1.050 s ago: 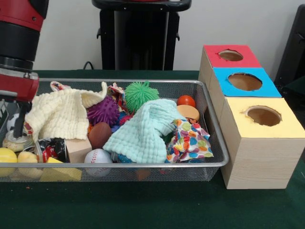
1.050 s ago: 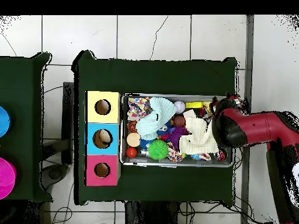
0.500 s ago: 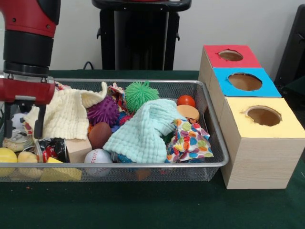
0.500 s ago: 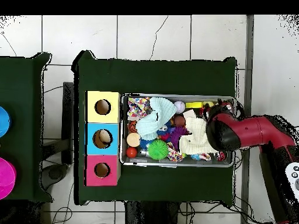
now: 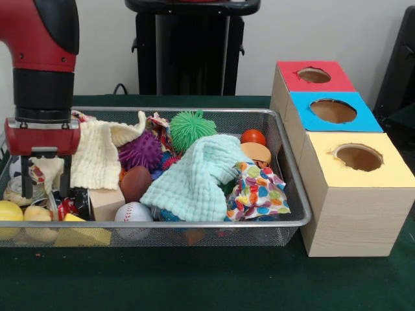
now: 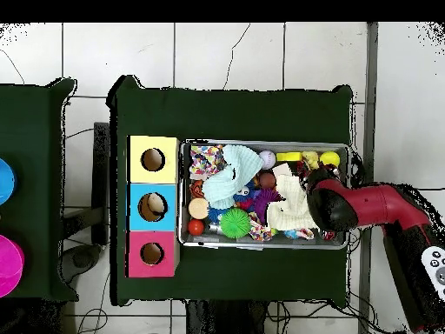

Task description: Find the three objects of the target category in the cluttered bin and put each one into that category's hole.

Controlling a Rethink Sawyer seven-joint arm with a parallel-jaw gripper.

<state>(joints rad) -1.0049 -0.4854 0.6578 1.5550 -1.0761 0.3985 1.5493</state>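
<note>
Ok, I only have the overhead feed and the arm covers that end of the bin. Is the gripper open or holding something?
Observer: From the front, the gripper is open and nothing is clamped between its fingers.
Operator: How low is it?
Observer: The tips hang inside the bin, just in front of the cream cloth.
Operator: What's right under it?
Observer: A small red-and-black item lies by one tip; I cannot tell what it is.

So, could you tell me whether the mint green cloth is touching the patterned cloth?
Touching. The front view shows the mint green cloth draped with its lower right edge lying directly against the patterned cloth, no gap between them.
</note>
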